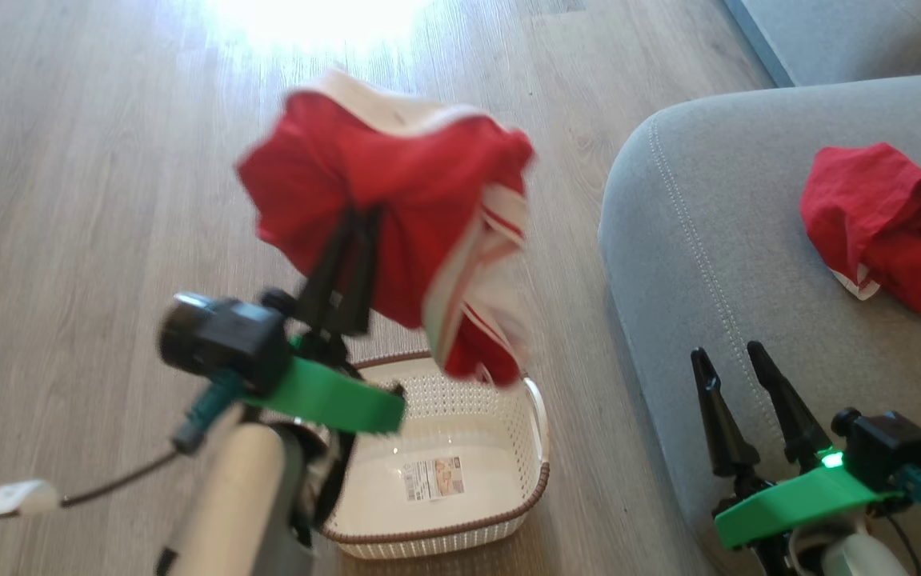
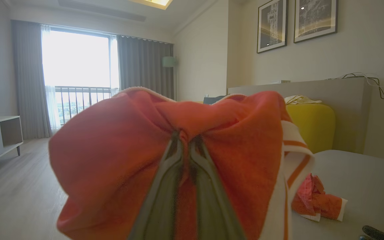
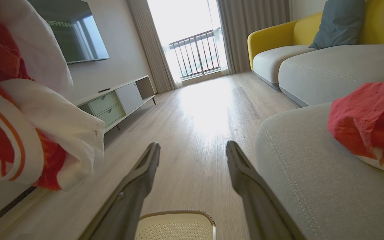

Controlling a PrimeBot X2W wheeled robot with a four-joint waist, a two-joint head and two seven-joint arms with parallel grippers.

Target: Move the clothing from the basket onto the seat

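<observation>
Above the cream-white perforated plastic basket (image 1: 468,400), your left claw (image 1: 356,220) clamps the bright red striped garment (image 1: 412,176), right claw (image 1: 726,350) spread empty; a hasty swing could drop it short of the grey fabric seat (image 1: 716,240).

Wood floor (image 1: 68,200); TV (image 3: 75,33) above low cabinet (image 3: 118,100); yellow sofa backrest (image 3: 302,30), blue cushion (image 3: 340,23); two framed prints (image 2: 272,25), perhaps maps.

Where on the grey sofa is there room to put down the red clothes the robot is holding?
The seat is bare between its stitched edge and the red garment lying on it. The right end effector, open, is by the seat's near corner, so it is tighter there.
</observation>
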